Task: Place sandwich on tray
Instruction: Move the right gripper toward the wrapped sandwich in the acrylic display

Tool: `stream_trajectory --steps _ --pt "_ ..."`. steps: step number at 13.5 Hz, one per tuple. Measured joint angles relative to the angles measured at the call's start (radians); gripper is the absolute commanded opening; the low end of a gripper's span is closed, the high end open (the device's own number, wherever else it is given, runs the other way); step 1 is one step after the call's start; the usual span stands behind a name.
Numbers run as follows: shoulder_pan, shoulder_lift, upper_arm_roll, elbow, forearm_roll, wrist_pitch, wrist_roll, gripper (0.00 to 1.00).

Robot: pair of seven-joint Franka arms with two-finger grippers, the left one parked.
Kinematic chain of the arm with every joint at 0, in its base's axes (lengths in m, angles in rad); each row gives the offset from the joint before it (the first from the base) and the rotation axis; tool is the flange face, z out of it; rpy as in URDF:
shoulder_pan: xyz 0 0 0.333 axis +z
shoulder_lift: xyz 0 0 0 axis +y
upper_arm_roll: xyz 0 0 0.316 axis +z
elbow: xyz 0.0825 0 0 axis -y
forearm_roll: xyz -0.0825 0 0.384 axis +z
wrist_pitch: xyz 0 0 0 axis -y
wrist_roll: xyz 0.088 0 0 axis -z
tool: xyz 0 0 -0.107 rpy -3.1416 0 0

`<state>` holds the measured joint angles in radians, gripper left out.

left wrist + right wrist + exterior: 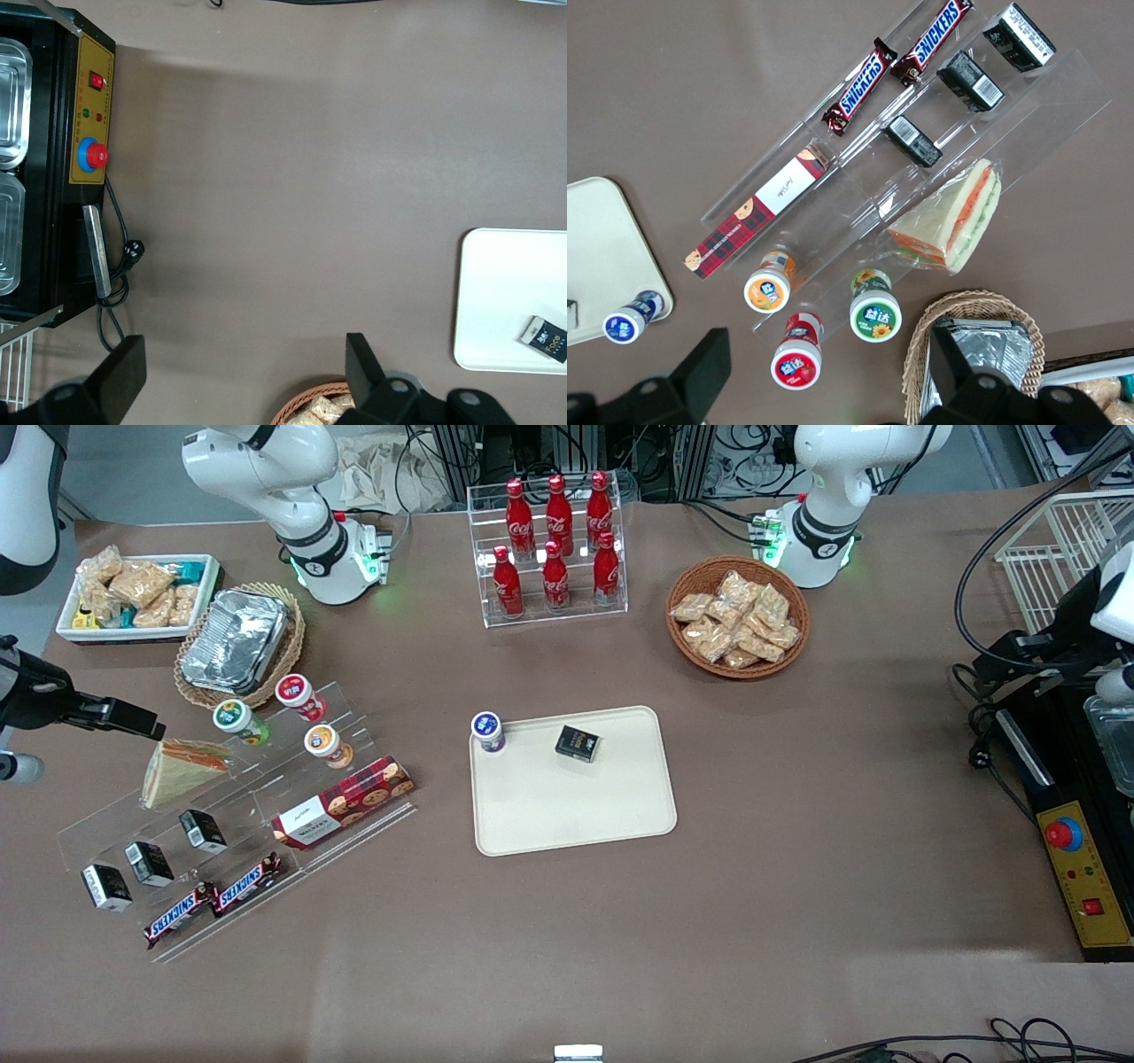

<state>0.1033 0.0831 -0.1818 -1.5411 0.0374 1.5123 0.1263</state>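
Note:
The sandwich (182, 771), a wrapped triangular wedge with orange and green filling, lies on the clear stepped rack (106, 828) toward the working arm's end of the table. It also shows in the right wrist view (952, 221). The cream tray (576, 815) lies flat at the table's middle; one corner of it shows in the right wrist view (598, 239). My gripper (133, 719) hangs above the table beside the sandwich, apart from it. In the right wrist view the gripper (824, 381) is open and empty, over the small bottles.
A blue-capped bottle (487, 732) and a small black box (578, 742) stand on the tray. The rack holds small bottles (301, 695), black boxes (149, 863), a cookie box (341, 802) and Snickers bars (213, 899). A foil container in a wicker basket (237, 642) sits just beside it.

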Motion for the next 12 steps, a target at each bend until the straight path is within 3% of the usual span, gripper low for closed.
stream_trajectory --steps 8,12 --pt "0.002 0.001 0.0 -0.004 -0.007 -0.009 0.008 1.0" --pt "-0.005 0.01 -0.006 -0.005 -0.047 0.004 0.17 1.0"
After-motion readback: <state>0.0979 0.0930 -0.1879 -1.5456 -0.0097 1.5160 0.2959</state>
